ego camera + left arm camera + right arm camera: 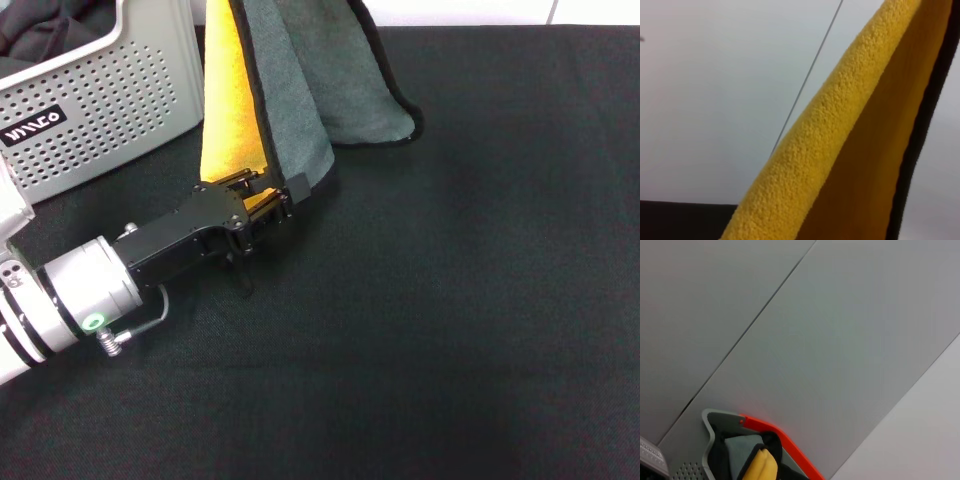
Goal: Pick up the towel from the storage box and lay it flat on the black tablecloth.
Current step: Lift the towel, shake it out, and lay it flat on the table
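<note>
While about to pinch a low corner of the hanging grey-green and yellow-orange plush towel [290,95], left gripper [262,196]: still part open; next, spreading flat onto matte black tablecloth [470,300]; right gripper's jaws impossible to tell.

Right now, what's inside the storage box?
Only the front right part of the storage box shows in the head view. Dark bunched fabric lies inside; anything under it is hidden. The towel is out, its lower corner between the left gripper's still-open fingers.
</note>
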